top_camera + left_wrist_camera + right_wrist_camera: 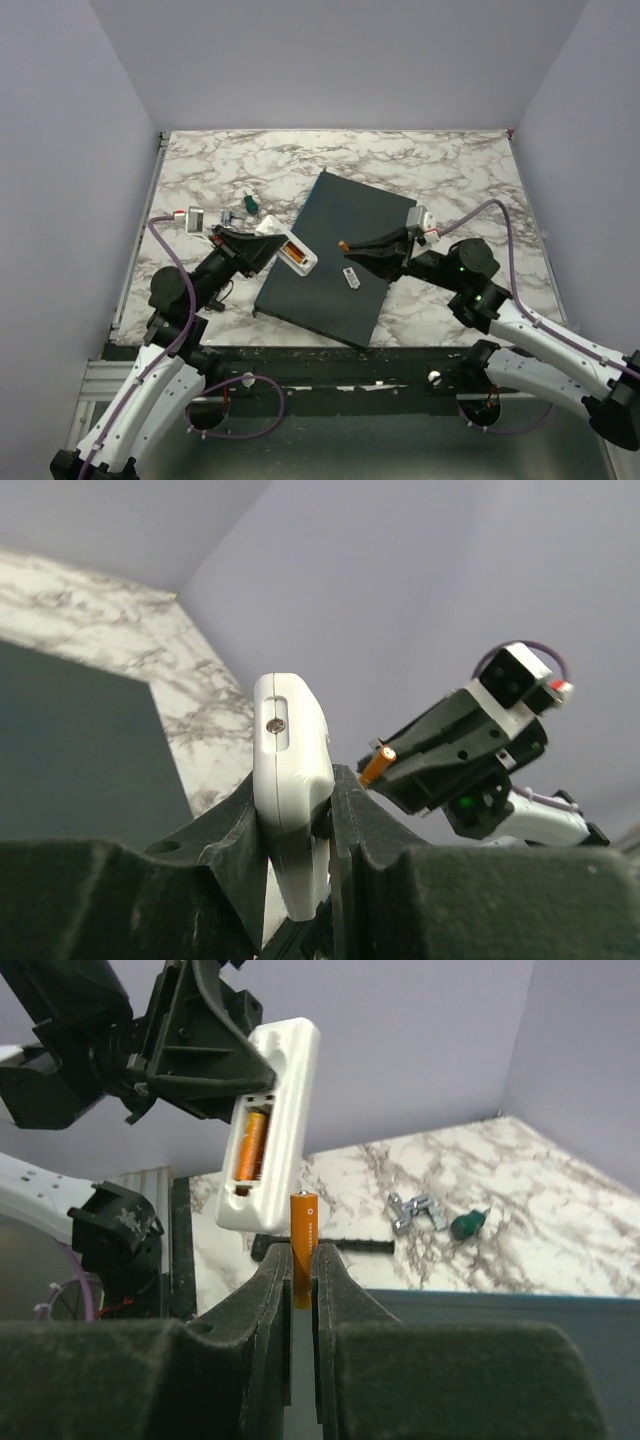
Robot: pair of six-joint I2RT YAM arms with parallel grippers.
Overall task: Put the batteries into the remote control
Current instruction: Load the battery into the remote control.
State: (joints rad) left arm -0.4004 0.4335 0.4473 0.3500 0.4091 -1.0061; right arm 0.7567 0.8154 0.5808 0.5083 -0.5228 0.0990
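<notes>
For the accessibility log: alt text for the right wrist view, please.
The right tool pinches an upright orange battery near the white remote, held by the left tool with its open bay toward the camera; a second battery sits inside. Marble table behind.

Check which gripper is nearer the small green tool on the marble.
Left. The left gripper, shut on the remote control, sits just nearward of the small green tool; the right gripper, holding a battery, hangs over the dark slab, well to the tool's right.
</notes>
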